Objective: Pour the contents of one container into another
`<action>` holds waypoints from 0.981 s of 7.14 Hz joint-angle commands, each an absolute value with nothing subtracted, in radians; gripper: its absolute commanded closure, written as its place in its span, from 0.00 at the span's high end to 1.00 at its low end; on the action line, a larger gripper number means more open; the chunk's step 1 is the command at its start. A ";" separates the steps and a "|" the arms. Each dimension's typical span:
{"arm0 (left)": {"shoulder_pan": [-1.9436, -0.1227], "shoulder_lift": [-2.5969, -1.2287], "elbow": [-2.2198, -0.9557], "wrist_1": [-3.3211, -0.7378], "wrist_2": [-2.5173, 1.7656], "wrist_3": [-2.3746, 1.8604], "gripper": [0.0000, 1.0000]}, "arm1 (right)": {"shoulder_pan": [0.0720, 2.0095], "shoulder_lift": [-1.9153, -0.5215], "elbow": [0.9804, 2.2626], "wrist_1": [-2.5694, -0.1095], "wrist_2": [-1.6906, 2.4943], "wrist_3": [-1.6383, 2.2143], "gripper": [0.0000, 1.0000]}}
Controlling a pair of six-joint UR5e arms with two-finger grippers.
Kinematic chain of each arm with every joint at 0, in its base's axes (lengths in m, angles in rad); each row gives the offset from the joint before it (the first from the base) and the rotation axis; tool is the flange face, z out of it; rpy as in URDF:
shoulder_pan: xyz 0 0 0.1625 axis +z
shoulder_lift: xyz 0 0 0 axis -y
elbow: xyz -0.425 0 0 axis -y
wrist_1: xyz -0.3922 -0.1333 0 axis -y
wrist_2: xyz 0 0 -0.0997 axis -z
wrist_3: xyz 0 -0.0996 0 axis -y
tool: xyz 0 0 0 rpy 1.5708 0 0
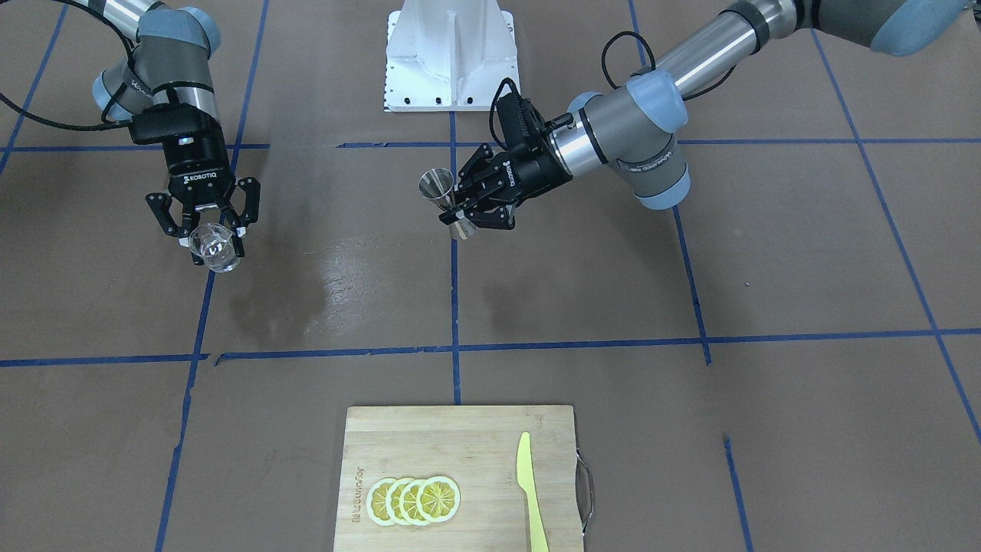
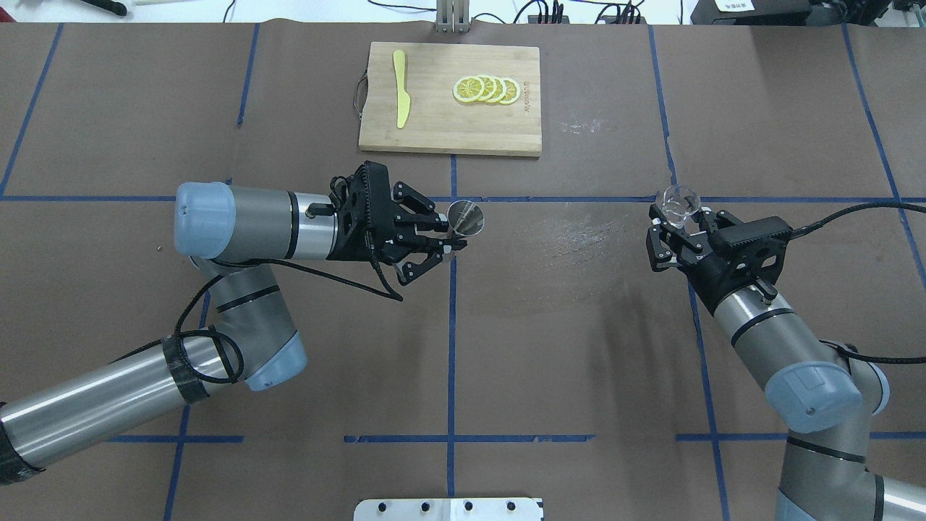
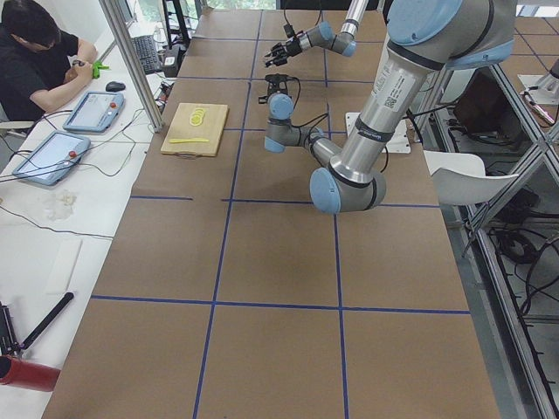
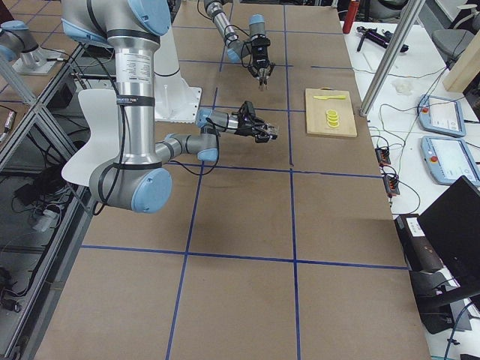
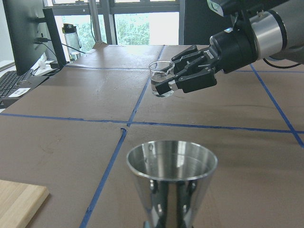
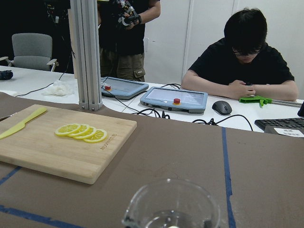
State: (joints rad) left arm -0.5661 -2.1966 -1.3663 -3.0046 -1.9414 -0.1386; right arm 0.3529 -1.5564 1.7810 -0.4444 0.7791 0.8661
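My right gripper is shut on the small clear glass cup, held upright above the table. Its rim fills the bottom of the right wrist view. My left gripper is shut on the waist of the silvery hourglass jigger, lifted near the table's middle. The jigger's open upper cone faces the camera in the left wrist view. A wide gap of table separates cup and jigger.
A bamboo cutting board lies at the table's far side with several lemon slices and a yellow plastic knife. Blue tape lines cross the brown table. One operator sits and another stands beyond the far edge.
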 commanded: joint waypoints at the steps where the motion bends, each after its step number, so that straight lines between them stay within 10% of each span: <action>1: -0.563 -2.195 -1.365 -3.005 -1.941 -0.129 0.00 | 0.353 -1.548 1.804 -0.484 0.781 0.865 0.00; 3: -0.558 -2.195 -1.364 -3.005 -1.940 -0.129 0.00 | 0.347 -1.536 2.021 -0.828 0.781 0.865 0.00; 7: -0.548 -2.200 -1.361 -2.999 -1.891 -0.132 0.00 | 0.272 -1.147 2.016 -1.318 0.686 0.868 0.00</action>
